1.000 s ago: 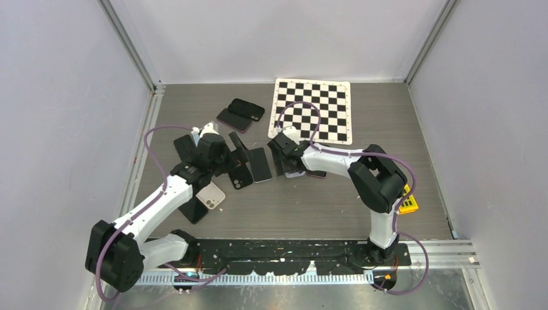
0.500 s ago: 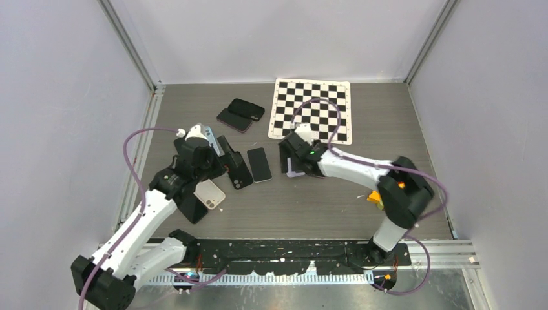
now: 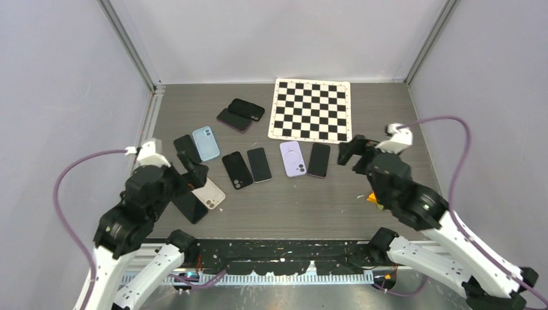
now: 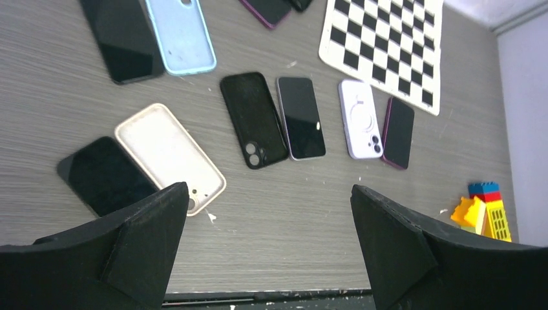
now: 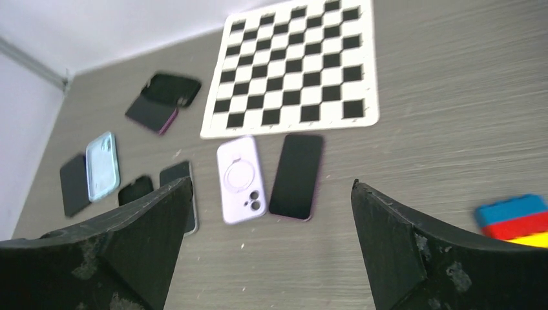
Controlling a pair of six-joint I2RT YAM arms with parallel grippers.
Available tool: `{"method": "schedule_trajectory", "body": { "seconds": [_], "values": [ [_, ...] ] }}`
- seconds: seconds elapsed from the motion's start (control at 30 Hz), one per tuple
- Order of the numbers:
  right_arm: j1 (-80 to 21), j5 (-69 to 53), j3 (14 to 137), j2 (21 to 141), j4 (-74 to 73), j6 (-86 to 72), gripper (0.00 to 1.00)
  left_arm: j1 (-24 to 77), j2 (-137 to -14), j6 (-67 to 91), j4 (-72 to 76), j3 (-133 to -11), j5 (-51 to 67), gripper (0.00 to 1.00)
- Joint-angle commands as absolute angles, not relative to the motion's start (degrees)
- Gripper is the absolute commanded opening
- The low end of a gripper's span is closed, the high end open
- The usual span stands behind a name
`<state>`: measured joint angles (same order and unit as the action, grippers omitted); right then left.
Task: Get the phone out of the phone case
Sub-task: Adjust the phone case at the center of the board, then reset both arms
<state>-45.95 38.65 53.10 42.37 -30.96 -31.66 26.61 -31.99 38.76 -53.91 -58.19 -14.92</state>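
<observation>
A lilac phone case [image 3: 292, 159] lies flat, back up, beside a dark phone [image 3: 318, 159] with a purple edge. They lie side by side at mid table; both show in the right wrist view, case [image 5: 240, 177] and phone [image 5: 297, 175]. My left gripper [image 3: 194, 173] is open and empty, raised over the near left; its fingers frame bare table [image 4: 268, 252]. My right gripper [image 3: 352, 152] is open and empty, raised right of the dark phone [image 5: 271, 245].
Other pairs lie to the left: black case [image 3: 236, 170] with phone [image 3: 260, 164], light blue case [image 3: 206, 143] with black phone [image 3: 186, 148], cream case [image 3: 208, 194] with black phone [image 3: 191, 206]. Two dark items [image 3: 240, 114] and a checkerboard [image 3: 311, 110] lie at the back. Toy bricks [image 4: 484, 210] sit near right.
Both arms have pulled apart and up from the middle of the table. The lilac case and dark phone, earlier under the right gripper, now lie uncovered.
</observation>
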Motion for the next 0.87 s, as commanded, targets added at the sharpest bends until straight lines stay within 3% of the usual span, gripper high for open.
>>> {"method": "schedule_trajectory", "body": {
  "seconds": [0.0,0.33,0.83],
  "values": [
    [-45.7,53.2,53.4,31.4,-37.3,-29.1,0.99,26.4,-25.6,36.2,-61.2,-62.1,-22.8,1.00],
    [-45.7,63.8,57.5,19.2,-37.4,-24.0,0.99,26.3,-10.5,33.1,-64.8,-64.9,-29.0,1.00],
    [-45.7,64.5,55.4,17.7,-34.9,-24.0,1.00,26.4,-11.1,32.5,-66.8,-66.2,-31.2,1.00]
  ]
}}
